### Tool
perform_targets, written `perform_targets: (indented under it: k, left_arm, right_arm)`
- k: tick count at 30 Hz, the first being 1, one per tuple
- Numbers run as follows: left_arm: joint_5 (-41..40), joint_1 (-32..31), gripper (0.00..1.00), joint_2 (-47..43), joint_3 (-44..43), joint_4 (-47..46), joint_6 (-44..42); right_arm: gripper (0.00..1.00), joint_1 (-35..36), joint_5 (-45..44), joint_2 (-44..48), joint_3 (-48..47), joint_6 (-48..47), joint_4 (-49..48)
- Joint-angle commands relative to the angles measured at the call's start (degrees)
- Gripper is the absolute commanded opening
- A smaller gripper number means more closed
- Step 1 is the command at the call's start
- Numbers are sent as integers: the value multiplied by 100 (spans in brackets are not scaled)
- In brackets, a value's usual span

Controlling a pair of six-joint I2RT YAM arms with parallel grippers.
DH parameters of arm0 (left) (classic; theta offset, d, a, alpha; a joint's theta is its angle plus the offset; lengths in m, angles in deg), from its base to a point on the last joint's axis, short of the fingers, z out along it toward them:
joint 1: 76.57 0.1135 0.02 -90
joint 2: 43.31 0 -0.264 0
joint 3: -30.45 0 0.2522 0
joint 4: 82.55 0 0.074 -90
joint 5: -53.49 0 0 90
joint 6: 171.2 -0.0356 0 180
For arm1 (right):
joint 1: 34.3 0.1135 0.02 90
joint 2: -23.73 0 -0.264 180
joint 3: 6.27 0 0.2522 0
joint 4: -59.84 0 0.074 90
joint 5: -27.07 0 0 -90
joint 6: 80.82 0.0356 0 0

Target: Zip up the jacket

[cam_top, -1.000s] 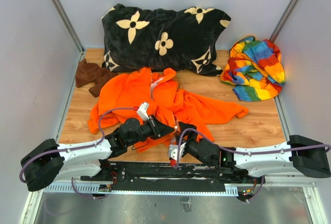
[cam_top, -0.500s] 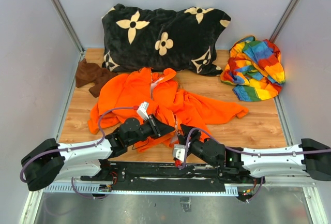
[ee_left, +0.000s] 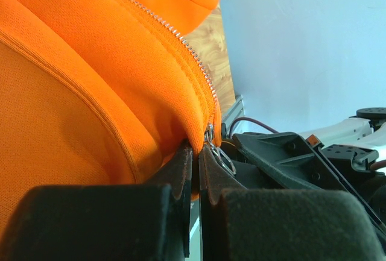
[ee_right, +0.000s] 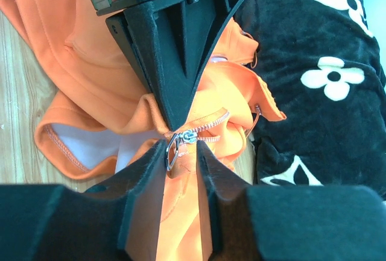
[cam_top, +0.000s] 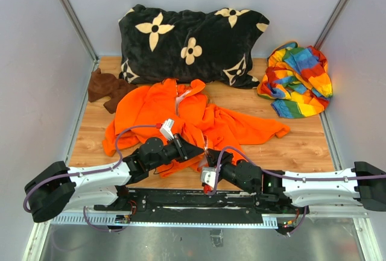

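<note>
The jacket (cam_top: pixel 181 119) is lying unzipped on the table (cam_top: pixel 301 146), just in front of the pillow (cam_top: pixel 193 44). I'm pinching its hem, the edge farthest from the pillow, in the closed left gripper (ee_left: pixel 194 152) and clamping the right gripper (ee_right: pixel 181 149) on the pull (ee_right: pixel 172 151). Next, I'm judging, comes a steady draw toward the pillow.

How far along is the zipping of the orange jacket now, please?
Done: the left gripper is shut on the jacket at its bottom edge. In hand: closing the right gripper on it at the zipper slider, and getting the zip started at the bottom. Left: the whole pull up; the teeth above lie unjoined.
</note>
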Motion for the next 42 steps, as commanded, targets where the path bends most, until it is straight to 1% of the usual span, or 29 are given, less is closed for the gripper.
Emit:
perform_targets:
  k: [1,4,9,10,16,19,22,29,33,36,39,42]
  left_arm:
    - [119,-2,0,33,-142,-160,-40]
    - [131,-1,0,33,-137,-160,-57]
    - [187,-2,0,24,-99,-152,-62]
    - [201,0,0,18,-93,-151,-69]
    - [306,-6,0,20,-41,87,-287]
    - [401,-11,0,-8,82,156,-321]
    - [528,-19,0,-49,170,278,-405]
    - [813,-107,0,-47,80,1138,-853]
    - [865,-231,0,-24,40,1885,-1137]
    - [777,-238,0,-88,69,2557,-1246]
    - [559,-239,0,-355,73,3202,-1304]
    - [322,-239,0,-717,117,3574,-1307]
  right_arm:
    - [25,99,54,29,-209,221,23]
    - [19,90,63,29,-244,265,47]
    - [2,13,103,26,-310,375,151]
    - [1,-7,102,28,-324,403,165]
    - [1,-255,321,72,-495,731,383]
    - [1,-568,580,33,-667,1060,751]
    - [1,-819,604,-73,-791,1243,930]
    - [1,-1257,619,-593,-1197,1445,1028]
    - [1,-1629,769,-942,-1505,1684,990]
    - [1,-1939,776,-1195,-1725,1809,942]
    - [1,-2231,806,-1377,-1906,2083,918]
    - [1,-2546,1078,-1456,-1981,2508,874]
